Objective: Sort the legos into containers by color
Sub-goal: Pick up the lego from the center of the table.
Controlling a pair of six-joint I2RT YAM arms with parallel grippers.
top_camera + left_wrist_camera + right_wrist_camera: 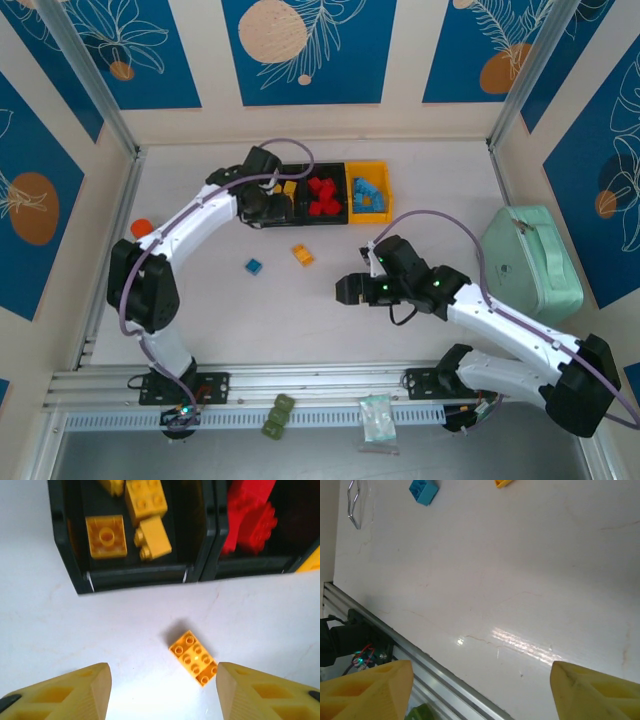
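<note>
yellow lego [194, 658] on table [75, 630], left gripper [162, 692] spread above

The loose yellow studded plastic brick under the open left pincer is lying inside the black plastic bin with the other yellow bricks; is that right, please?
Not quite. The left wrist view shows the yellow studded plastic brick lying on the white table, just outside the black plastic bin, under the open left pincer.

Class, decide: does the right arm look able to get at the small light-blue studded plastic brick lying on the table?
Probably yes: the right gripper is open and empty, and bare tabletop lies between it and the light-blue brick.
</note>
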